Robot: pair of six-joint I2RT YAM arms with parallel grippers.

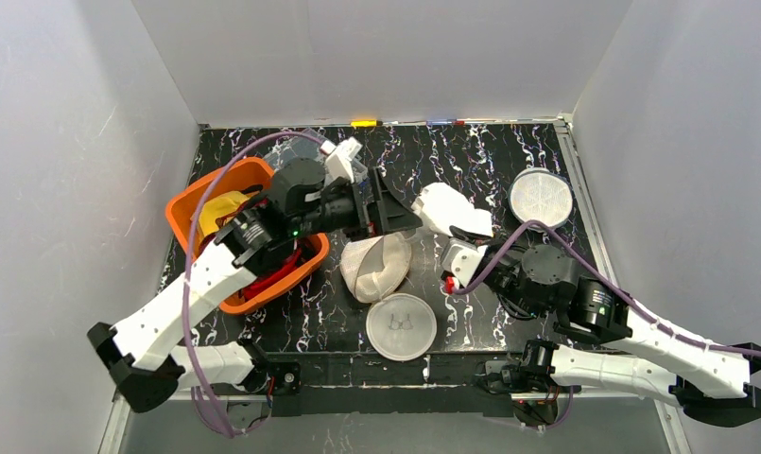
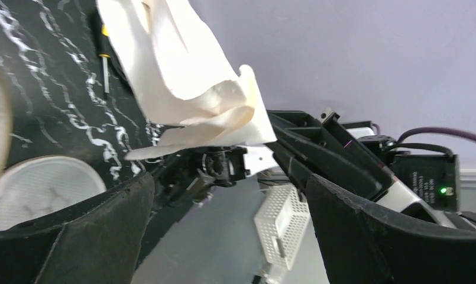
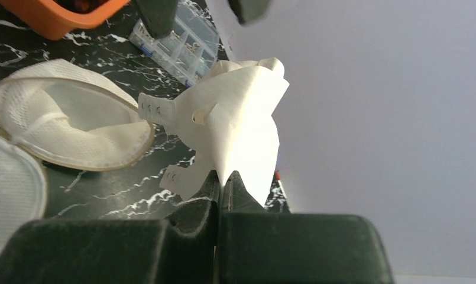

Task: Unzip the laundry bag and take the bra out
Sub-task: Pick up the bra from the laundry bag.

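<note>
The white bra [image 1: 450, 208] hangs above the middle of the table, with my right gripper [image 1: 463, 238] shut on its lower edge. In the right wrist view the jaws [image 3: 223, 180] pinch the cloth of the bra [image 3: 241, 124]. My left gripper [image 1: 393, 210] stands open just left of the bra, with nothing between its fingers [image 2: 105, 228]. The bra [image 2: 182, 71] hangs above and beyond them in that view. The laundry bag [image 1: 376, 267], a round white mesh shell, lies unzipped and gaping below the left gripper, its flat half [image 1: 402, 326] towards the near edge.
An orange basket [image 1: 189, 203] with yellow and red items stands at the left. A round mesh disc [image 1: 541, 197] lies at the back right. A clear compartment box [image 3: 185, 38] sits behind the bag, and a screwdriver [image 2: 105, 65] lies on the black marbled table [image 1: 509, 161].
</note>
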